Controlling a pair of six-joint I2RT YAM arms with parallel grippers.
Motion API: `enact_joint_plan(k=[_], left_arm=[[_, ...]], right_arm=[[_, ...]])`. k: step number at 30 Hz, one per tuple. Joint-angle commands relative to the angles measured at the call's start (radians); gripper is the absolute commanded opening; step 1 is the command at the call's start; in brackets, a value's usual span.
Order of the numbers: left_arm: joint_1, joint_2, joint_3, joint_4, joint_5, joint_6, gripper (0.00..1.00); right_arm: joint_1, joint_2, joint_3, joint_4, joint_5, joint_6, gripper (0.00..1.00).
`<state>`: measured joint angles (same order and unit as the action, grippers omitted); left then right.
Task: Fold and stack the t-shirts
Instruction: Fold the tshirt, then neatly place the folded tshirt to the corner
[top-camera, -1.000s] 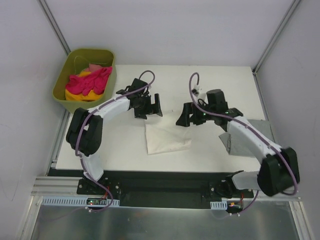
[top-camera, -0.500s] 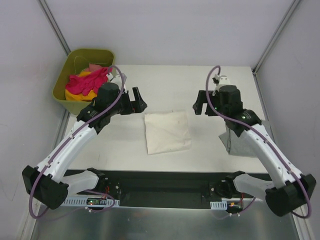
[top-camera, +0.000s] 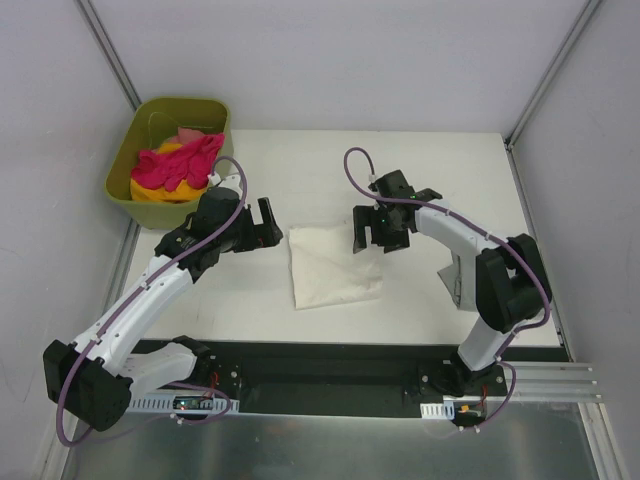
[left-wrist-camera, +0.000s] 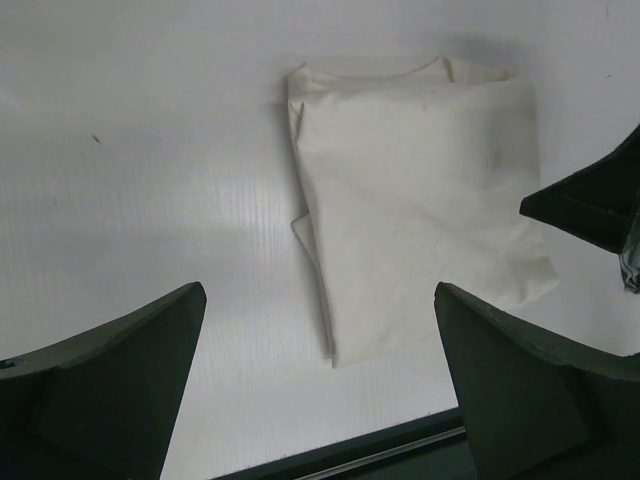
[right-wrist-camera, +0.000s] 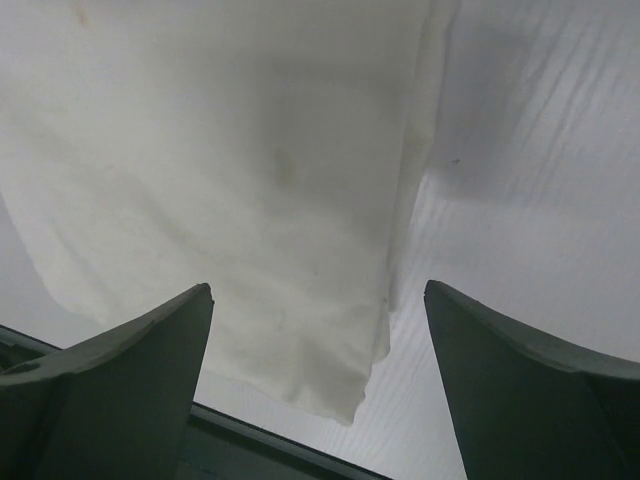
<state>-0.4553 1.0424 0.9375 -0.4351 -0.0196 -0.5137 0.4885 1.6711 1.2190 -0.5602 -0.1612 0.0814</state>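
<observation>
A cream-white t-shirt (top-camera: 335, 265) lies folded into a rectangle at the middle of the table (top-camera: 320, 170). It also fills the left wrist view as the folded shirt (left-wrist-camera: 420, 190) and the right wrist view (right-wrist-camera: 250, 180). My left gripper (top-camera: 262, 228) (left-wrist-camera: 318, 300) hovers open just left of the shirt, holding nothing. Over its right edge hangs my right gripper (top-camera: 378, 232) (right-wrist-camera: 318, 290), open and empty too. A grey t-shirt (top-camera: 466, 285) lies at the right, mostly hidden behind the right arm. Pink (top-camera: 180, 165) and yellow (top-camera: 158, 196) shirts sit piled in the tub.
The olive-green tub (top-camera: 215, 115) stands off the table's back left corner. A dark rail (top-camera: 320, 365) runs along the near edge between the arm bases. One right finger (left-wrist-camera: 590, 200) pokes into the left wrist view beside the shirt.
Both arms pulled away from above the cream shirt. The left gripper settled at its left side, and the right gripper swung out to the back right and then back to the shirt's right edge.
</observation>
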Motion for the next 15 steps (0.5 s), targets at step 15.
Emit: enact_joint_plan(k=[15], left_arm=[[0.047,0.047,-0.002,-0.01,0.047,-0.019,0.99]], right_arm=[[0.084,0.191,0.016,-0.035,0.149,0.02,0.73]])
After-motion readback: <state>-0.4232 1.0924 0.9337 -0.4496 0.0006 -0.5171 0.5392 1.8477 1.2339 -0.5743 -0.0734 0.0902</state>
